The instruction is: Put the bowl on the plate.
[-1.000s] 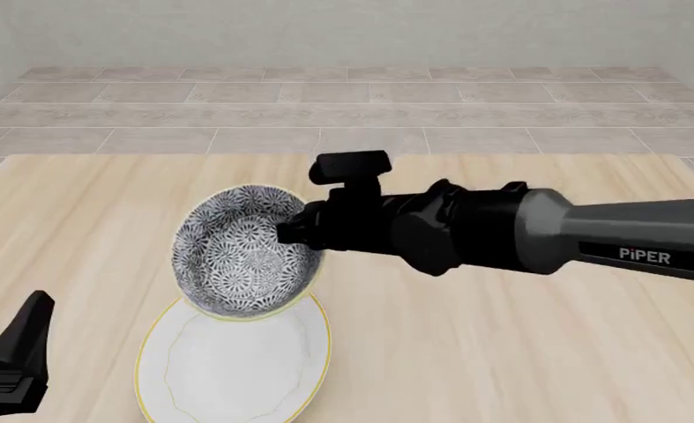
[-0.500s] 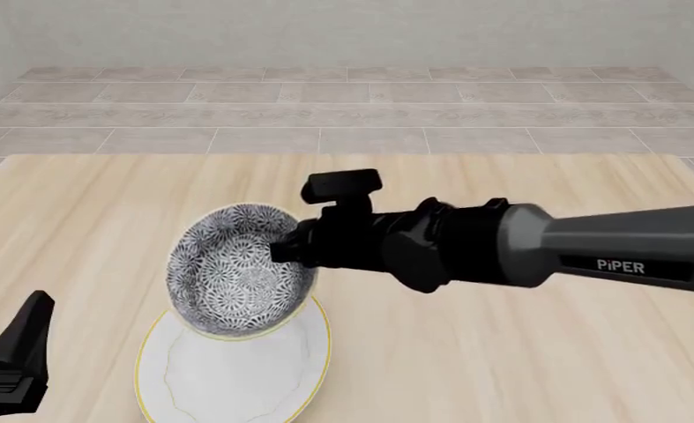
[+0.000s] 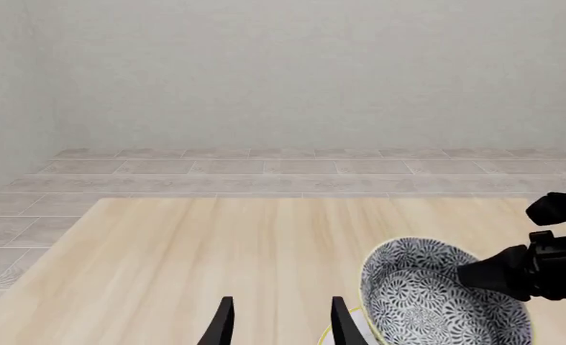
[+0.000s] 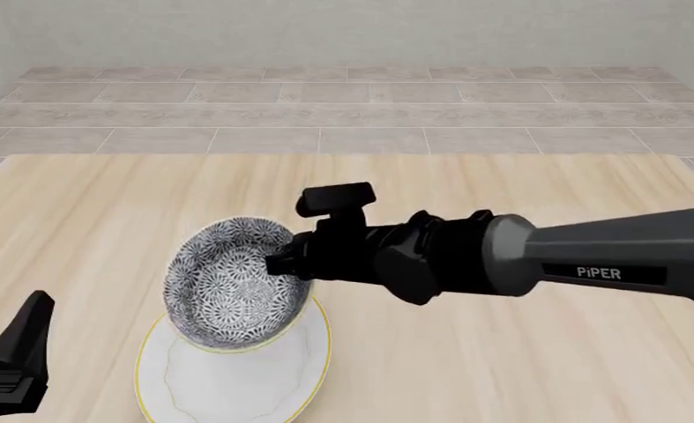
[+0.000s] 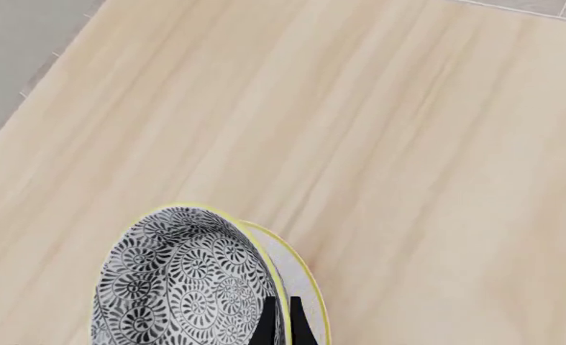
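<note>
Front view: right gripper (image 4: 286,262) is clamped on the right-hand rim of the bowl (image 4: 231,284), one finger inside, one outside the wall. Bowl is tilted, opening facing up and toward the camera, and sits over the far part of the plate (image 4: 235,374); can't tell whether its base touches the plate. Plate lies flat on the worktop (image 4: 500,370) near the front-left. Right wrist view: both fingertips (image 5: 266,325) pinch the yellow-edged wall of the bowl (image 5: 177,287), wood grain behind. Left wrist view: left gripper (image 3: 277,323) has its fingers apart, nothing between them, low over the worktop; bowl (image 3: 436,302) and the right gripper (image 3: 494,274) are off to its side, well apart from it.
</note>
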You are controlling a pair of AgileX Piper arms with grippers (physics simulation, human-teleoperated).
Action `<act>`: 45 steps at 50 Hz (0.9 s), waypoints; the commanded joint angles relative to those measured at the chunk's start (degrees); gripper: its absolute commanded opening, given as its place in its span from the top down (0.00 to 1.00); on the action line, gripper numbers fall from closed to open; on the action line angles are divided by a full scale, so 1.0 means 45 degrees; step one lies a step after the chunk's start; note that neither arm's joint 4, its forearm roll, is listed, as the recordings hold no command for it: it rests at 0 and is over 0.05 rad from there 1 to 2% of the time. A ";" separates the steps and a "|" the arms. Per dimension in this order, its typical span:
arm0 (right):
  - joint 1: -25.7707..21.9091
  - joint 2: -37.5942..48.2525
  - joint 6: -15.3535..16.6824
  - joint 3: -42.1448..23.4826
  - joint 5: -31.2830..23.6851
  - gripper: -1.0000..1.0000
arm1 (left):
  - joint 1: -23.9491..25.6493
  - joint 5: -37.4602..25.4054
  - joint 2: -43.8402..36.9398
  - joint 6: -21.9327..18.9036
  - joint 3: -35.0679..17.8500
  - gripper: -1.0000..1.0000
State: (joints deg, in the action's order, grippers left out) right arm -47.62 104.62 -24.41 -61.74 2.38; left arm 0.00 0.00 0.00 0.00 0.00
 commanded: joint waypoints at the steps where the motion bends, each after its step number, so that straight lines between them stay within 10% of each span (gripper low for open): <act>1: -0.0084 0.0095 -0.0154 0.0017 0.0189 1.00 | 0.0000 0.0000 0.0000 0.0000 0.0000 0.00; 45: -0.0444 0.0534 -0.0486 0.0310 0.0686 1.00 | 0.0000 0.0000 0.0000 0.0000 0.0000 0.00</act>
State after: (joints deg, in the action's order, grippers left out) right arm -49.26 107.11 -26.02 -60.41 5.07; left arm 0.00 0.00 0.00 0.00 0.00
